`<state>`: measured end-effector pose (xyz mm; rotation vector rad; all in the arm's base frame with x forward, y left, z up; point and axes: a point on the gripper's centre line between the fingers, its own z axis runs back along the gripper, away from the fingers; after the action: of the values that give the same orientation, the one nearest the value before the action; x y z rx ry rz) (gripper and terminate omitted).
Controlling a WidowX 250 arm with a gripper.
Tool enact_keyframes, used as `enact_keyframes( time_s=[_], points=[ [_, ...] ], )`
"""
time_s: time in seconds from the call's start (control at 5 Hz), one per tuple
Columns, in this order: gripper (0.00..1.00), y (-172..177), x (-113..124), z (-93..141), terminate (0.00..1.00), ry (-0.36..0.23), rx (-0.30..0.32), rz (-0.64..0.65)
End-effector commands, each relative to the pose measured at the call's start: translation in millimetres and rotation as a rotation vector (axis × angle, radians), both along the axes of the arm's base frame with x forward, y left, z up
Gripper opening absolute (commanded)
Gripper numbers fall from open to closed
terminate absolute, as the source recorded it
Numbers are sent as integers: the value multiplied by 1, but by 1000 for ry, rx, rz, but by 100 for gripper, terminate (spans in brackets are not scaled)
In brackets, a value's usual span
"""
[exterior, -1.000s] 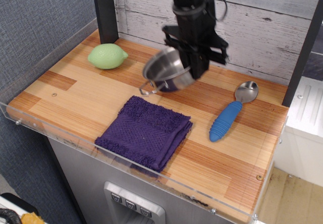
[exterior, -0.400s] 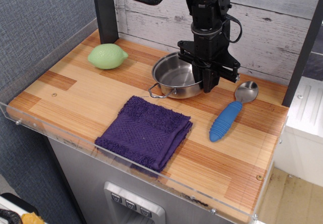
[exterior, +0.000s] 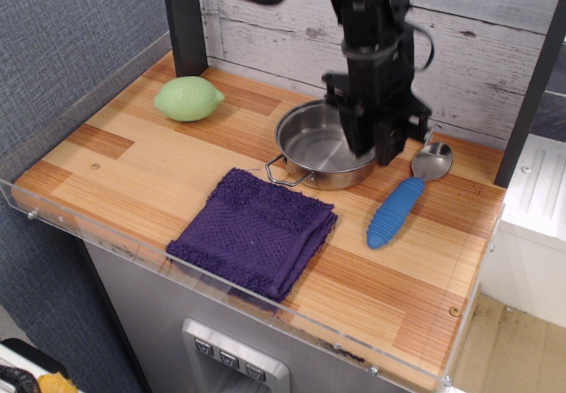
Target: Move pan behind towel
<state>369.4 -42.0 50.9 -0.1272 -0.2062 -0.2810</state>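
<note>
The pan (exterior: 320, 151), a small shiny steel pot with thin wire loop handles, rests upright on the wooden table just behind the back right corner of the towel (exterior: 255, 231). The towel is dark purple folded terry cloth lying flat near the front edge. My gripper (exterior: 373, 151) hangs straight down over the pan's right rim. Its two black fingers (exterior: 356, 136) stand apart, one inside the pan and one outside the rim. The right side of the pan is hidden behind them.
A green lemon (exterior: 188, 98) lies at the back left. A steel spoon with a blue ribbed handle (exterior: 398, 209) lies right of the pan, close to the gripper. A black post (exterior: 184, 17) and a plank wall stand behind; a clear acrylic lip (exterior: 177, 265) edges the front.
The pan came down from a tilted hold in the air onto the table, then slid a little right and toward the towel. The fingers now look wider apart than before.
</note>
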Motion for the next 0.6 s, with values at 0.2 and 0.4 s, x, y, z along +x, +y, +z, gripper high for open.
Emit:
enact_keyframes(
  time_s=[0.2, 0.4],
  points=[
    [100, 57, -56, 118, 0, -182, -59, 167],
    [100, 82, -91, 119, 0, -153, -7, 245]
  ],
)
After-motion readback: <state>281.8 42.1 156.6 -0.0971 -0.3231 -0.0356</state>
